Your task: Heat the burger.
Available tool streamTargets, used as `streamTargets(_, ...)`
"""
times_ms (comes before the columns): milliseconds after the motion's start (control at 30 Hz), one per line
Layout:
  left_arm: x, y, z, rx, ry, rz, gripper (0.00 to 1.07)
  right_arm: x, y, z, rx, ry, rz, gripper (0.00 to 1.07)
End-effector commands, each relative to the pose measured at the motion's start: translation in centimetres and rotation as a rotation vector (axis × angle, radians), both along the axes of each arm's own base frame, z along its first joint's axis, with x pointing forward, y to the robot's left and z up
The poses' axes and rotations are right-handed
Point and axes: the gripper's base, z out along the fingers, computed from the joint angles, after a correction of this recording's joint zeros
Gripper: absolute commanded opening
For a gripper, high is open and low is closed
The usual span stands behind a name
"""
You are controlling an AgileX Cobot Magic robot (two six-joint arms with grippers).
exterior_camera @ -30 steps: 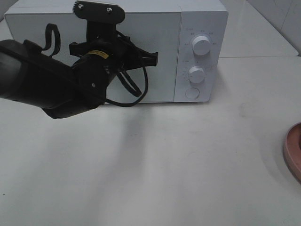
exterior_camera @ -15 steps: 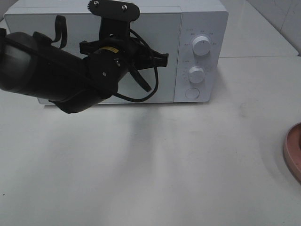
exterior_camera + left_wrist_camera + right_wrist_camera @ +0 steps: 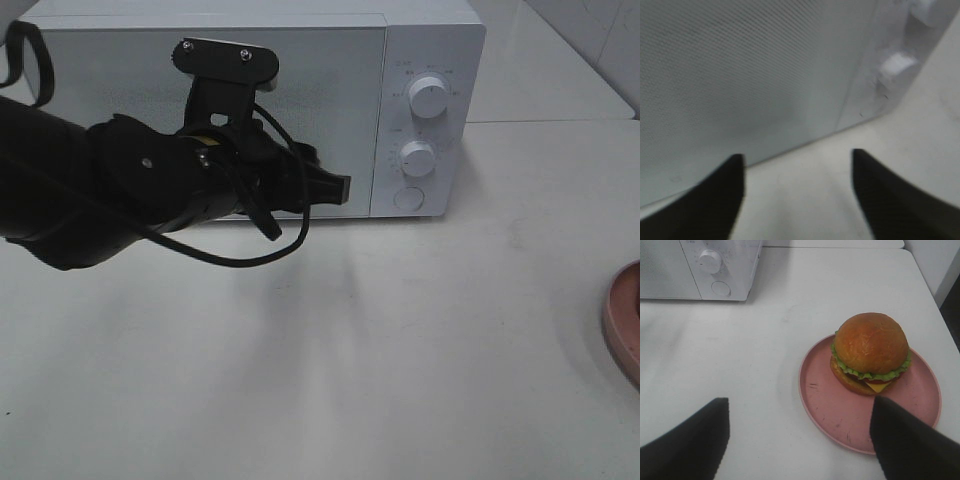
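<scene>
The right gripper (image 3: 799,440) hung with jaws wide and empty over the table, just short of the burger (image 3: 870,352), which sat on a pink plate (image 3: 830,407). Soft and stacked, it probably wanted a gentle hold low across the bun. Farther off, the left gripper (image 3: 797,192), parted and empty, faced the closed microwave (image 3: 330,90).

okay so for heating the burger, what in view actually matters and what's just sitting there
Belongs to the job:
- burger
- microwave, door shut
- left hand, open, empty, by the microwave door
- right hand, open, empty, above the table near the burger

Just there:
- pink plate under the burger
- table
</scene>
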Motion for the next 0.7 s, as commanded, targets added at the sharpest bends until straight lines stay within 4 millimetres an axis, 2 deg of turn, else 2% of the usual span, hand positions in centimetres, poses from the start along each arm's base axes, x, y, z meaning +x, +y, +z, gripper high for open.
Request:
streamTargets(33,-1.4,0.2,1.0,-0.002,0.052,-0.090,1.00,-0.4,0.0,0.1,-0.006,-0.037,0.001,0.75)
streamTargets(333,-3.5,2.4,1.5,0.047,0.044,-0.143,0.98,-0.4,0.0,0.1,-0.006,-0.037,0.001,0.75)
streamTargets(500,-5.1,2.9,2.8,0.063,0.069,-0.268,0.98,-0.4,0.0,0.1,-0.006,-0.037,0.001,0.75)
streamTargets(633,-4.9,3.6,3.1,0.034,0.127,-0.273,0.98,-0.4,0.0,0.1,-0.006,-0.037,0.001,0.75)
streamTargets(700,-4.0,5.3,3.0,0.009,0.210,-0.260,0.98,-0.4,0.0,0.1,-0.006,-0.037,0.001,0.75)
